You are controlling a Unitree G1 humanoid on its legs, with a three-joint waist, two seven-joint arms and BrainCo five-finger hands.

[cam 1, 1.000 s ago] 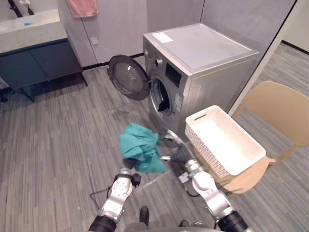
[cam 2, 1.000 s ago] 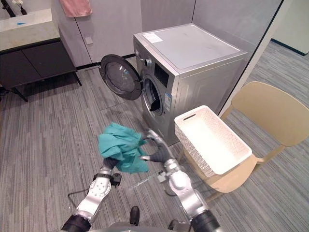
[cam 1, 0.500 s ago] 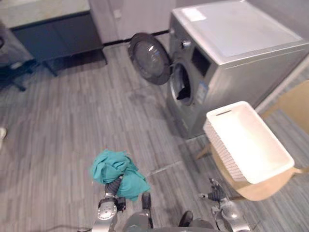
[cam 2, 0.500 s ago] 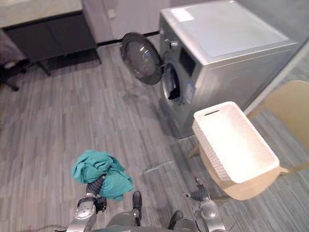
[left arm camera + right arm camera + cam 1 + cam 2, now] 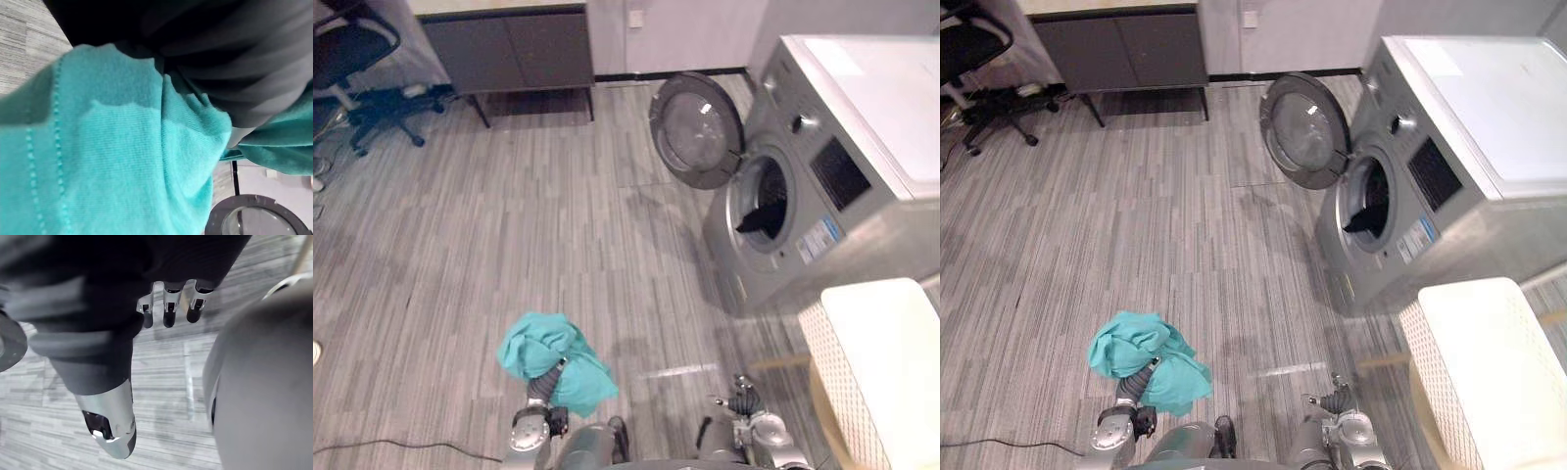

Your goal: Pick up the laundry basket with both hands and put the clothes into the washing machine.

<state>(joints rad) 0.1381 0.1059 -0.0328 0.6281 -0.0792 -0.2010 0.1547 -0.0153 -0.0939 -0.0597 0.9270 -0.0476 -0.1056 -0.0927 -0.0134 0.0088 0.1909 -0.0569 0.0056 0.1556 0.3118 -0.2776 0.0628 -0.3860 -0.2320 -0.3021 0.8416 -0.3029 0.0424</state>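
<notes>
While the left hand (image 5: pixel 543 381) is raised low in front of the robot, a teal cloth (image 5: pixel 552 354) lies bunched over and around it. In the left wrist view the cloth covers the fingers past the dark cover, so it cannot be told whether that hand is clenched on it or merely carrying it. The right hand (image 5: pixel 166 308) hangs low on the other side, apart from the cloth. Its fingers (image 5: pixel 168 313) are loose and nearly straight, its thumb (image 5: pixel 110 431) stands away from them, and nothing is in its grasp, with striped grey floor (image 5: pixel 509 245) past it. The white laundry basket (image 5: pixel 837 387) sits off to the outer side of the right hand, near it but not touched by either hand, and the part of its top that shows looks plain white. The washing machine (image 5: pixel 822 196) stands well ahead of the right hand and beyond the basket, and its round door (image 5: pixel 695 132) is swung open toward the left hand's side. Something dark (image 5: pixel 764 217) lies in the drum mouth. Far ahead of the left hand a dark cabinet (image 5: pixel 509 44) stands against the wall, with an office chair (image 5: pixel 357 59) further out on that side.
</notes>
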